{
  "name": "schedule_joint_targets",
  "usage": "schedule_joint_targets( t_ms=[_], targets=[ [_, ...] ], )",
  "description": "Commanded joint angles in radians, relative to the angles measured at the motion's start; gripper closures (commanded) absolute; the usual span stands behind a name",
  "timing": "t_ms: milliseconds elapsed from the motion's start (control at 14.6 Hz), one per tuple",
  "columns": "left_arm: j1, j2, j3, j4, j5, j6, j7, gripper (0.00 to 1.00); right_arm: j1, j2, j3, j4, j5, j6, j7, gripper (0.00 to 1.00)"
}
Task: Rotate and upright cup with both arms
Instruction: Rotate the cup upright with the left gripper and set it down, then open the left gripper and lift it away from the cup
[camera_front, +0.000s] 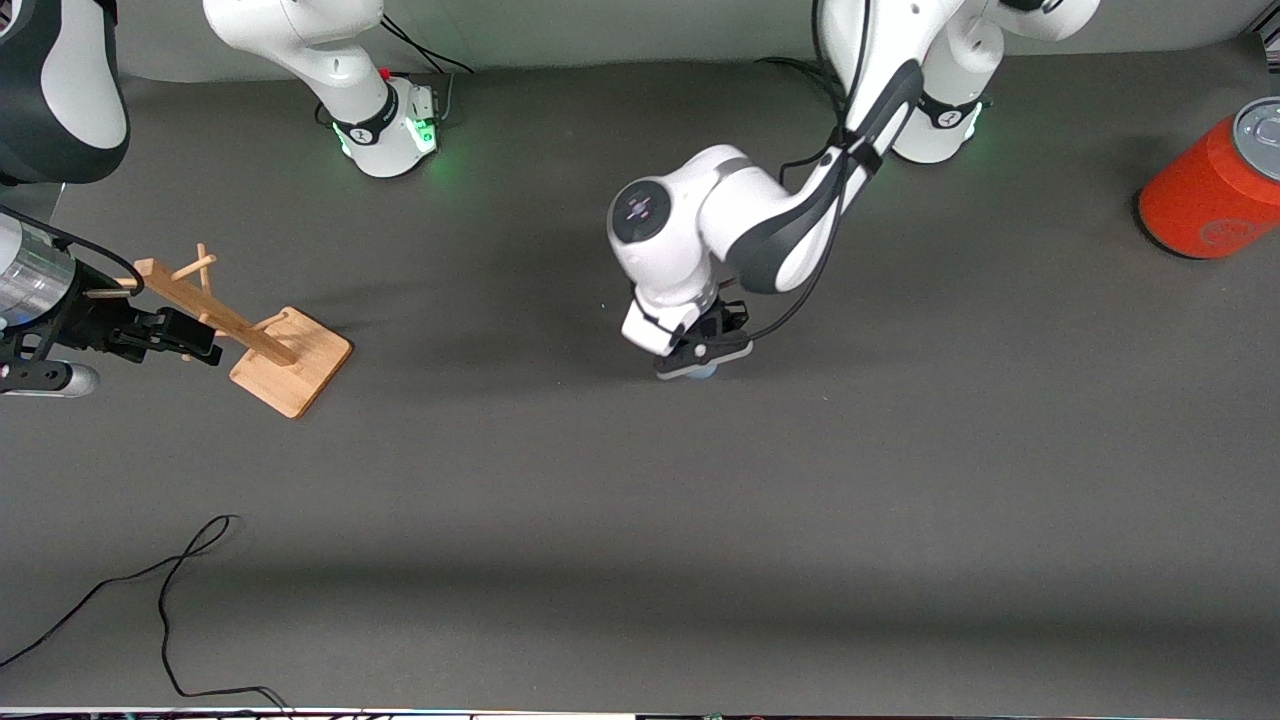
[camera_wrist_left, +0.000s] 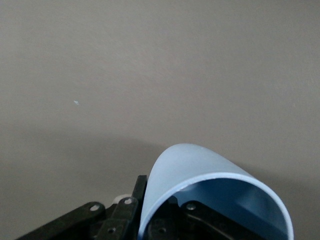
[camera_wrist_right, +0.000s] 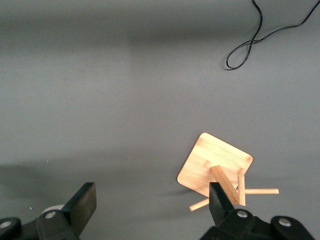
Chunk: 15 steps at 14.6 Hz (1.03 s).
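Note:
The pale-blue cup (camera_wrist_left: 200, 165) fills the lower part of the left wrist view, with its open rim turned toward the camera. My left gripper (camera_wrist_left: 156, 197) is shut on the cup's wall at the rim, one finger (camera_wrist_left: 141, 186) outside and the other inside. In the front view the left gripper (camera_front: 703, 352) points down over the middle of the table, and only a sliver of the cup (camera_front: 700, 373) shows under it. My right gripper (camera_front: 205, 345) is open and empty at the right arm's end of the table, over the wooden rack; it also shows in the right wrist view (camera_wrist_right: 152, 197).
A wooden peg rack (camera_front: 290, 360) on a square base stands at the right arm's end, also in the right wrist view (camera_wrist_right: 215, 162). An orange-red can (camera_front: 1210, 185) with a grey lid stands at the left arm's end. A black cable (camera_front: 170, 590) lies near the front edge.

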Motion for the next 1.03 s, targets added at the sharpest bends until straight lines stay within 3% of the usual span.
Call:
schedule_joint_targets(
  t_ms=[0, 206, 343, 755, 824, 961],
  targets=[
    [0.028, -0.124, -0.007, -0.321, -0.012, 0.251, 0.038, 0.95, -0.004, 0.005, 0.005, 0.006, -0.013, 0.009, -0.021, 0.00],
    [0.053, -0.108, -0.008, -0.433, -0.012, 0.469, 0.050, 0.95, 0.002, 0.017, 0.005, 0.008, -0.013, 0.019, -0.015, 0.00],
    [0.066, -0.082, -0.013, -0.436, -0.022, 0.496, 0.059, 0.95, 0.004, 0.023, 0.002, 0.008, -0.016, 0.029, -0.018, 0.00],
    [0.099, -0.056, -0.036, -0.424, -0.210, 0.516, 0.211, 0.94, 0.028, 0.083, -0.004, 0.005, -0.016, 0.111, -0.012, 0.00],
    [0.106, -0.054, -0.036, -0.422, -0.212, 0.516, 0.214, 0.87, 0.028, 0.082, -0.005, 0.006, -0.016, 0.111, -0.012, 0.00],
    [0.106, -0.054, -0.036, -0.422, -0.210, 0.516, 0.223, 0.56, 0.025, 0.082, -0.005, 0.012, -0.015, 0.114, -0.012, 0.00]
  ],
)
